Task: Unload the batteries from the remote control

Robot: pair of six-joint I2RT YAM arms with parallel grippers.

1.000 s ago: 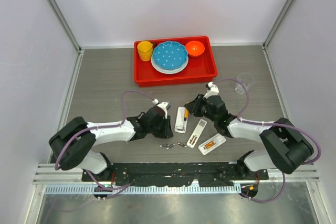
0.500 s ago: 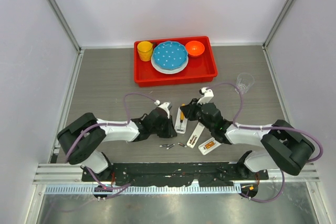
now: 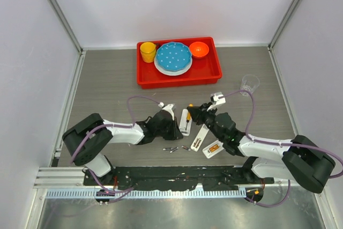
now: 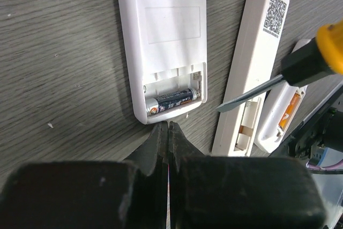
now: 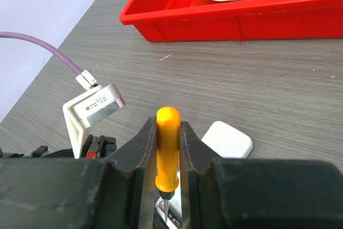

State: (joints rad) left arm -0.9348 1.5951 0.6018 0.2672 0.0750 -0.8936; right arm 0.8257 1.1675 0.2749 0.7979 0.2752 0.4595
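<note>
Battery (image 4: 170, 102) in remote (image 4: 161, 25), just beyond closed L tool (image 4: 168, 128).

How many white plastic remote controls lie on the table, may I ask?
3: the wide remote holding a dark battery, the narrow QR-labelled remote, and the rightmost remote, partly hidden.

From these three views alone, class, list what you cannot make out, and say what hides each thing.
- Top view: the loose batteries are too small to count for certain.
- Right wrist view: the screwdriver tip vanishes behind the right end effector body, so what it touches is hidden.
- Left wrist view: the third remote is partly covered by the screwdriver and the middle remote.
</note>
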